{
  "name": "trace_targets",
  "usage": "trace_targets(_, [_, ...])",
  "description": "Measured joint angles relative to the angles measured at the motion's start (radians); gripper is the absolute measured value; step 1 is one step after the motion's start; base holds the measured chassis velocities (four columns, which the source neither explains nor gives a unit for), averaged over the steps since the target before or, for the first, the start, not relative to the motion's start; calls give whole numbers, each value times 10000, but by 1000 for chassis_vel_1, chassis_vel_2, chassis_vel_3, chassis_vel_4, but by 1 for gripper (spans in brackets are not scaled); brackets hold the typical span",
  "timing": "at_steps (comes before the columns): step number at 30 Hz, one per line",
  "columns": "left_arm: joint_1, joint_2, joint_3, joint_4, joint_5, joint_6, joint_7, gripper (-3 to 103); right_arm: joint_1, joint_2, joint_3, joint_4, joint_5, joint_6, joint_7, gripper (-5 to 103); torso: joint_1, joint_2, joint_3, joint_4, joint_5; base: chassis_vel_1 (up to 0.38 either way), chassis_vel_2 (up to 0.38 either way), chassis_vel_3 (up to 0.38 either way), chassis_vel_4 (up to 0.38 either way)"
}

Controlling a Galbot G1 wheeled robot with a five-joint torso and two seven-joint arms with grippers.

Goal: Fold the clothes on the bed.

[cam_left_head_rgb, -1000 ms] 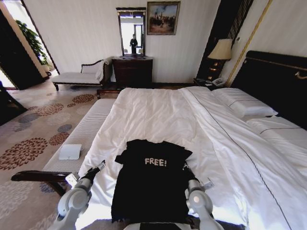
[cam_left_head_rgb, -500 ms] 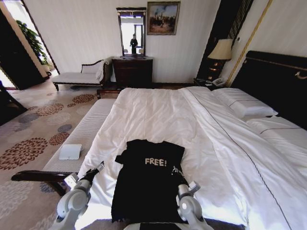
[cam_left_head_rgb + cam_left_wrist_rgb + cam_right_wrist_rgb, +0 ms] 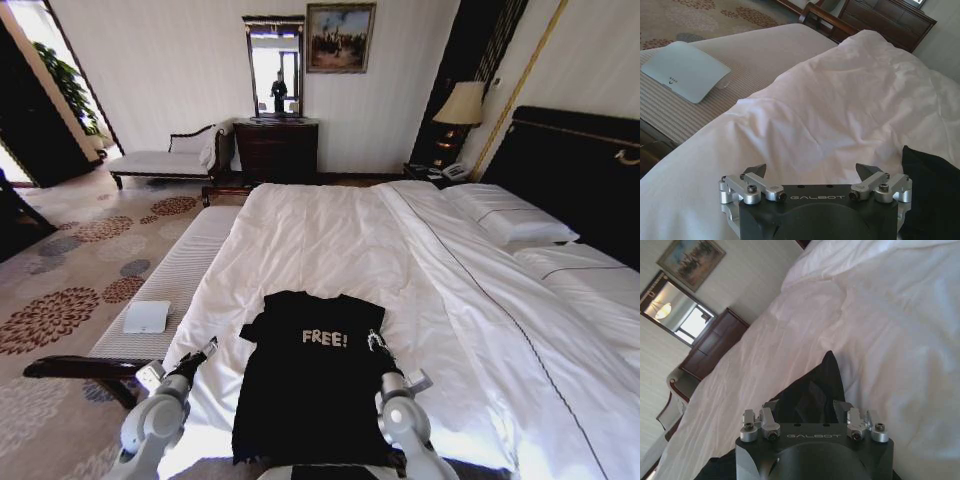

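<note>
The T-shirt lies between left hand and right hand.

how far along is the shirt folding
Early. Done: on the robot's right, the black T-shirt's sleeve lies folded in. In hand: the right gripper sits at that edge, jaws open; the right wrist view shows black cloth between them. Left: the other sleeve is out, with the left gripper open over the white duvet.

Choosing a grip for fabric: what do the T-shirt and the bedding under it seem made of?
The T-shirt looks like soft matte black knit, probably cotton; it lies limp with printed white letters. The duvet looks like smooth white woven cotton, creasing softly.
</note>
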Motion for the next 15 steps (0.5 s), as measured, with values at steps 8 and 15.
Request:
trace_targets(8, [36, 70, 15, -27, 60, 7, -17, 100, 625, -904, 126, -317, 1434, -824, 383, 94, 0, 0, 0, -1, 0, 0, 0, 0, 0])
trace_targets(15, [54, 31, 16, -38, 183, 8, -29, 100, 709, -1199, 52, -309, 1591, -871, 21, 95, 0, 0, 0, 0, 0, 0, 0, 0, 0])
